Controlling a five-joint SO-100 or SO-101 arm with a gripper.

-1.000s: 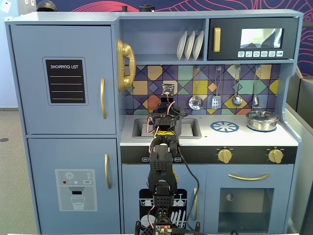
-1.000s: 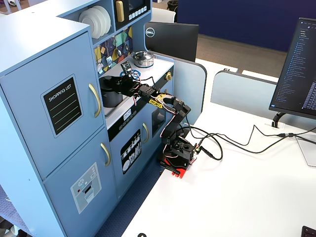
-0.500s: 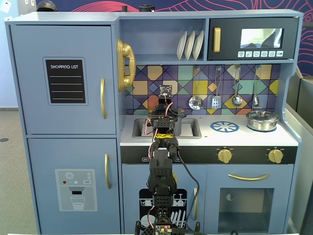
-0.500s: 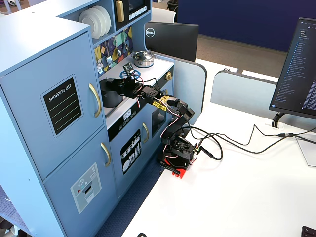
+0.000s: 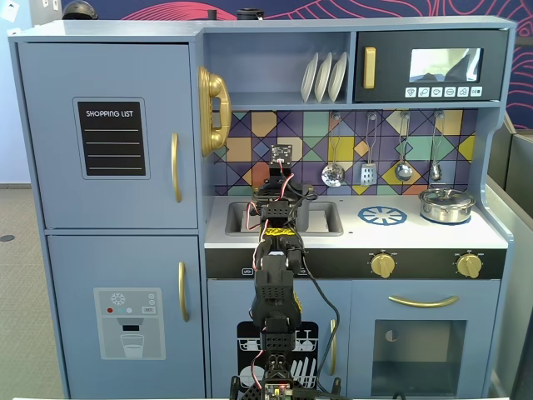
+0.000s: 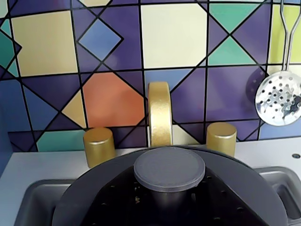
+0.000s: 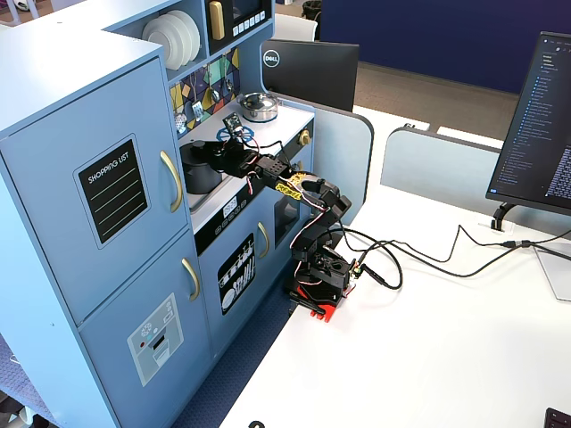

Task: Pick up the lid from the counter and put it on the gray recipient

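Observation:
The dark-gray lid [image 6: 169, 168] fills the bottom of the wrist view, its round knob in the middle. My gripper [image 6: 170, 200] is shut on the knob's stem, with black jaws on either side of it. In a fixed view, the lid [image 7: 198, 146] lies level on top of the gray pot [image 7: 202, 176], which stands in the sink, and my gripper [image 7: 219, 156] reaches over it from the right. I cannot tell whether the lid rests on the rim. From the front, my arm hides most of the pot [image 5: 302, 215].
The gold faucet [image 6: 160, 113] and its two gold taps stand right behind the lid against the tiled wall. A slotted spoon [image 6: 280, 99] hangs at the right. The shiny silver pot [image 5: 446, 204] sits at the counter's right end, beside the blue burner mark [image 5: 382, 216].

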